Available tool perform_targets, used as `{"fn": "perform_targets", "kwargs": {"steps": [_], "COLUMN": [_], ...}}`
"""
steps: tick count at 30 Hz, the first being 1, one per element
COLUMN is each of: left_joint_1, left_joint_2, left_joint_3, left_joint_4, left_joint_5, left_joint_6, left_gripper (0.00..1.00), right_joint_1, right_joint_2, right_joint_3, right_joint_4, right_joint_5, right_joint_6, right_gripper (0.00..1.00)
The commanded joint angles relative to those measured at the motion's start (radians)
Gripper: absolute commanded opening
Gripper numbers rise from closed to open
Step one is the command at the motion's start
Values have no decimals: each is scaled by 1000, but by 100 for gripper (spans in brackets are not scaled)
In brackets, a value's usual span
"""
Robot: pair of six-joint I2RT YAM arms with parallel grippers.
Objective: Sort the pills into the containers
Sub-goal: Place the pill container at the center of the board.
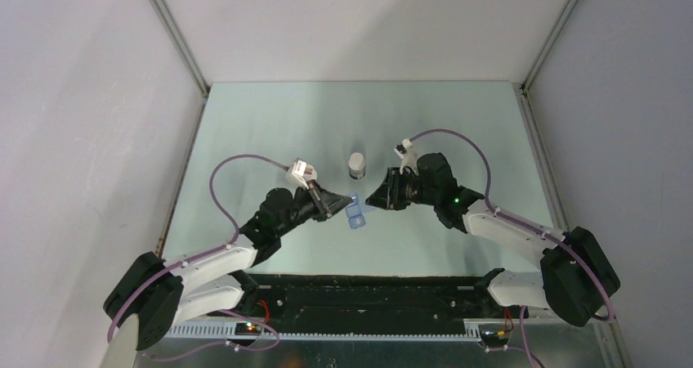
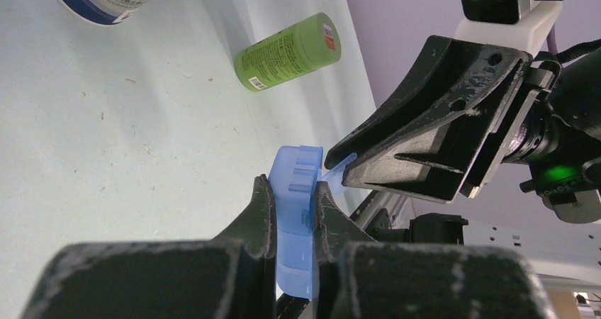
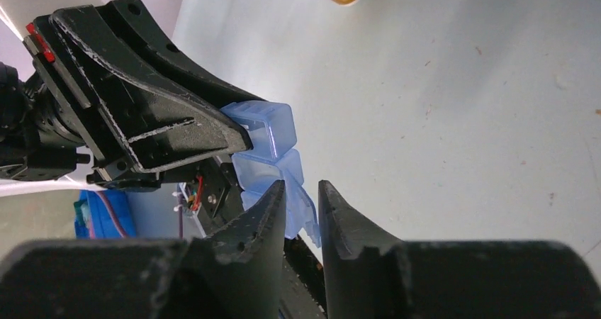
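Abutting pill box (image 2: 294, 191), seemingly: right gripper (image 2: 339, 171).

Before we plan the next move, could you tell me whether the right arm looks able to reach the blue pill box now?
Probably yes: the left end effector clamps one end of the pill box, and the right end effector sits at its open lid, nothing between.

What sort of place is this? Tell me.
Probably a robot test cell: bare white walls boxing in a pale green table, with two bolted-down arms meeting at a blue pill box.
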Motion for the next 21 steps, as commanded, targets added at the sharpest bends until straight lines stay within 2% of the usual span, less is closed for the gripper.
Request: {"fn": "perform_targets", "kwargs": {"steps": [1,6,8,9,12,15,21], "left_joint_1": [4,4,4,4,2,3,4], "left_joint_2": [12,29,36,39,41,43,63], "left_joint_3": [20,22,25,25,26,31,52], "left_joint_4": [41,48,49,49,48,40,21], "left_joint_5": [31,35,34,34,30,23,-2], "left_joint_6": [25,23,25,26,31,43,76], "left_gripper": [6,8,10,15,27,46,63], "right_joint_1": [0,6,4,4,4,5,4], "right_joint_2": [22,23,23,23,25,24,12], "right_joint_3": [-3,-3,-3,-3,-3,-3,-3], "right_joint_4": [66,39,28,23,13,-20,-101], "right_joint_5": [-85,-82,-76,-75,-66,-32,46], "right_joint_6": [-23,-40,-44,-43,-43,-38,-24], "right_gripper": [26,28,21,13,1,0,0]}}
